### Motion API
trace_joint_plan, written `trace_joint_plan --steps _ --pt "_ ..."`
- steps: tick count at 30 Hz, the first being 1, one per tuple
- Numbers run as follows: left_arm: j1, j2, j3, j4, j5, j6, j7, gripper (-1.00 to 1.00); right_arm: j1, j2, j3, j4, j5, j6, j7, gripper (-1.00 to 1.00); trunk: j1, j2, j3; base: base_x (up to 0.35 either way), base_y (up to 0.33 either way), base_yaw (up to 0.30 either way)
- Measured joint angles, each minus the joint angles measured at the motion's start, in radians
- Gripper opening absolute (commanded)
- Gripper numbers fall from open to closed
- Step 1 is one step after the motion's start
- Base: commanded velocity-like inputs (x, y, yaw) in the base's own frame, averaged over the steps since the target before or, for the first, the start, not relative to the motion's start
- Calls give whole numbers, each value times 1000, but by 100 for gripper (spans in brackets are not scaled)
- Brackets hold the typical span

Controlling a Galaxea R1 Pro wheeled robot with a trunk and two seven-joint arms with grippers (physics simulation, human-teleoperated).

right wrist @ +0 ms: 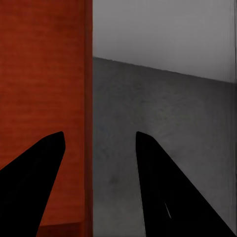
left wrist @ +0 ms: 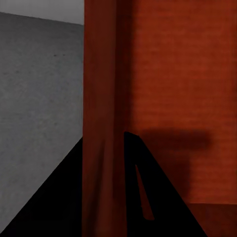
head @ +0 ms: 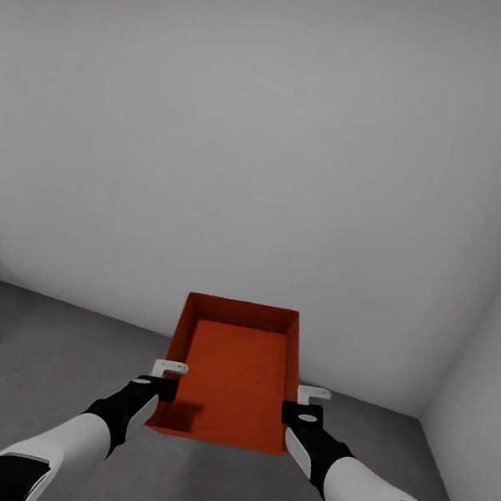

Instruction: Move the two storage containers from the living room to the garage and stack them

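One orange-red open-top storage container [head: 234, 377] hangs level over the dark grey concrete floor [head: 38, 363] of the garage, its far end close to a plain wall. My left gripper [head: 174, 376] is shut on the container's left wall [left wrist: 101, 98], one dark finger on each side of it. My right gripper [head: 300, 396] straddles the right wall [right wrist: 89, 98] with its fingers spread and a gap showing on both sides. The container's ribbed inside [right wrist: 39, 74] is empty.
Grey-white walls [head: 264, 164] meet in a corner at the right [head: 426, 416], just beyond the container. Bare concrete floor spreads to the left and under my arms.
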State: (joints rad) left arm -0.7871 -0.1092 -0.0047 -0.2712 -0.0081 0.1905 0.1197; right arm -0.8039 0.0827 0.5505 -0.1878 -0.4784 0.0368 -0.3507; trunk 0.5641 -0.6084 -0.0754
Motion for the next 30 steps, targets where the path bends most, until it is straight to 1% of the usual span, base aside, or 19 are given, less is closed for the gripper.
trace_joint_plan --steps 6,13,30 --pt "0 0 0 -1 0 0 0 -100 0 0 0 -1 0 0 -1 -100 0 0 0 284 1 -249" --pt "0 0 2 -1 -2 0 -1 -100 0 0 0 -1 0 0 -1 -100 1 0 0 42 0 -228" --pt "0 0 2 -2 -3 0 -1 -100 0 0 0 -1 -1 0 -1 -100 1 0 0 0 0 -3"
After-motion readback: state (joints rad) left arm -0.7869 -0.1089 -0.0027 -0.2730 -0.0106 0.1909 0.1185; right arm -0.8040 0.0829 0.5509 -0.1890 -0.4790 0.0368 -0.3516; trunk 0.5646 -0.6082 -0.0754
